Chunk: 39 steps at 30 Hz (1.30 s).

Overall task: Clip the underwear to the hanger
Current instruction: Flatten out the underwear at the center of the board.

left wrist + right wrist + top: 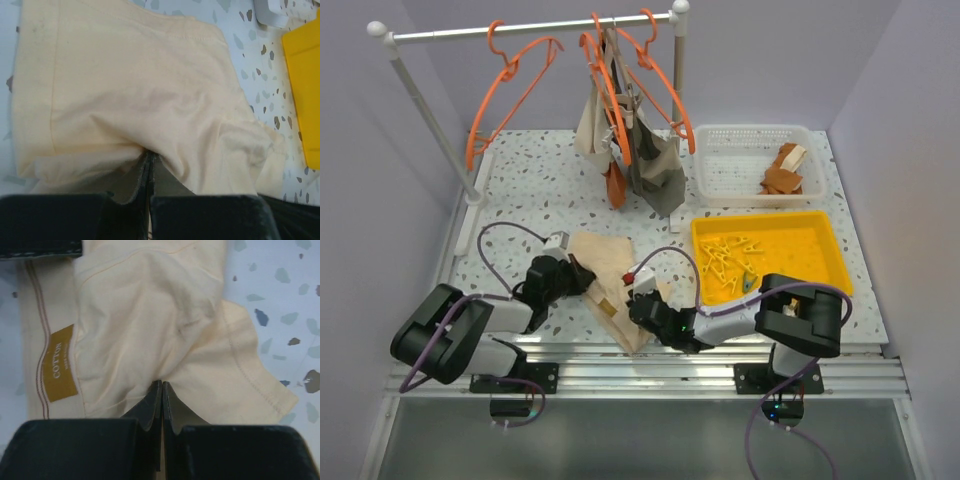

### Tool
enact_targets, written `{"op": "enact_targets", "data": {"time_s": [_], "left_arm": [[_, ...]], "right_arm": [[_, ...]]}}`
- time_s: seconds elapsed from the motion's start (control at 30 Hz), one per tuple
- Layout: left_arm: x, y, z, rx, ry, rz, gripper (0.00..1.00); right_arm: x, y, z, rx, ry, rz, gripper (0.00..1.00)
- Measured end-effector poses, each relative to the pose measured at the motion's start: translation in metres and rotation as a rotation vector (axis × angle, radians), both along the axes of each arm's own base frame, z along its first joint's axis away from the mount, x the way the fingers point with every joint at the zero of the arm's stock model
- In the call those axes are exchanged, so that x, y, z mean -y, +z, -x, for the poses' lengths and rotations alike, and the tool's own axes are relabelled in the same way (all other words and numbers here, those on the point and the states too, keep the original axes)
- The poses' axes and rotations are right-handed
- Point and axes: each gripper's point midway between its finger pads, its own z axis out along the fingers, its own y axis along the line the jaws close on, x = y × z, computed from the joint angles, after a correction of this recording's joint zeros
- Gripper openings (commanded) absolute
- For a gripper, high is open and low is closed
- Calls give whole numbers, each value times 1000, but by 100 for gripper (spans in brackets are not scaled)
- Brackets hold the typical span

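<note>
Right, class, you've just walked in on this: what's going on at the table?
Two robot arms are handling the cream underwear, which lies on the table. The left gripper and the right gripper each have their fingers pinched shut on a fold of it. An empty orange hanger hangs on the rail at the back, and the pegs lie in the yellow tray, so the underwear isn't clipped yet.

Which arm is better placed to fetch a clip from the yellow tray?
Right, probably: the right pincer grips the underwear nearer the yellow tray of clips; the left pincer holds the far side.
</note>
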Motion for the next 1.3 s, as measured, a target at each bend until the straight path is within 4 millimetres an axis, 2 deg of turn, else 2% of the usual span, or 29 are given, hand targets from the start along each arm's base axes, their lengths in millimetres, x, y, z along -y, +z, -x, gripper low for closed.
{"op": "enact_targets", "data": {"time_s": [0.13, 0.27, 0.43, 0.63, 0.7, 0.8, 0.87, 0.93, 1.0, 1.13, 1.3], "left_arm": [[3, 0, -15, 12, 7, -18, 0], [8, 0, -32, 28, 7, -28, 0], [17, 1, -51, 59, -6, -36, 0], [12, 8, -57, 88, -5, -85, 0], [10, 20, -58, 116, 1, -88, 0], [9, 53, -62, 205, 13, -68, 0], [9, 78, -64, 272, 23, -43, 0], [8, 88, -61, 301, 26, -30, 0], [8, 87, -55, 297, 21, -31, 0], [4, 60, -38, 220, 7, -61, 0], [-5, 27, -17, 127, -4, -100, 0]], "right_arm": [[-26, 1, 27, -22, 62, -24, 0], [-35, 1, 46, -43, 97, -23, 0], [-30, 2, 56, -64, 108, 2, 0], [-12, 12, 62, -63, 109, 63, 0], [-9, 27, 59, -36, 105, 50, 0], [-13, 47, 49, 10, 95, 34, 0], [-17, 53, 39, 29, 84, 31, 0], [-21, 53, 25, 41, 69, 26, 0], [-23, 46, 14, 44, 57, 38, 0], [-23, 29, -6, 53, 44, 88, 0], [-27, 34, -24, 74, 40, 69, 0]]}}
